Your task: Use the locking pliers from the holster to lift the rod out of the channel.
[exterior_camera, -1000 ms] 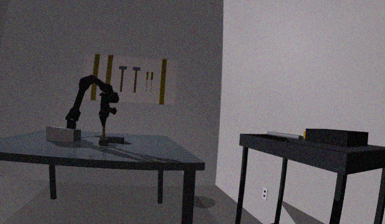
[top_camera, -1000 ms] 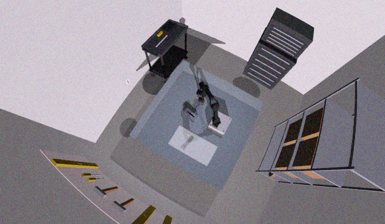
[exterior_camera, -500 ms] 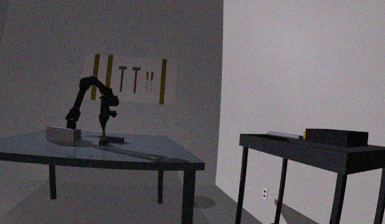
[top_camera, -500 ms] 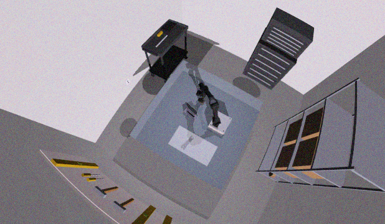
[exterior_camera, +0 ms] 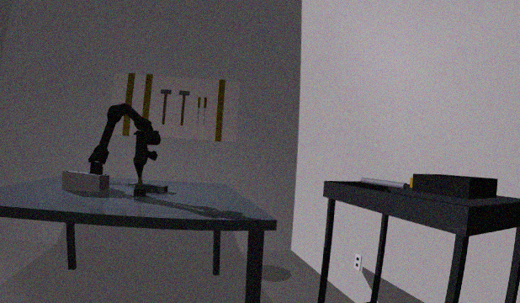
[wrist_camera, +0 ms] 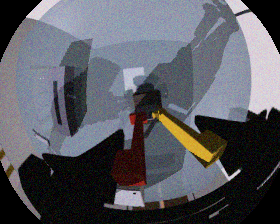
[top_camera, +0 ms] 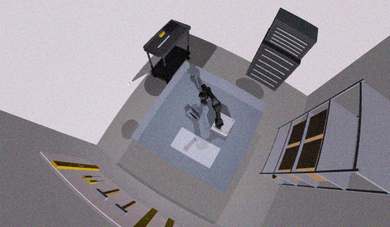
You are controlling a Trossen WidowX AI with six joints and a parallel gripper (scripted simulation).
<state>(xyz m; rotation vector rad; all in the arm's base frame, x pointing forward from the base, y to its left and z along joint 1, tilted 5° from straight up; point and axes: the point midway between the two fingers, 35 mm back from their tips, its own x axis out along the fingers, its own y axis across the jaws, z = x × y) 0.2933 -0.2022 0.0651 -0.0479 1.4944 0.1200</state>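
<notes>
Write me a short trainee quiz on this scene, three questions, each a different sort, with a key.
1. True or false: the black two-fingered gripper is open.
2. The locking pliers pair a red handle with one that is: A) blue, B) yellow, C) green.
3. Fill in: on the pale rectangular wall board, two ____ with brown shafts and T-shaped heads are mounted.

Key: 1. True. 2. B. 3. Hammers.
</notes>
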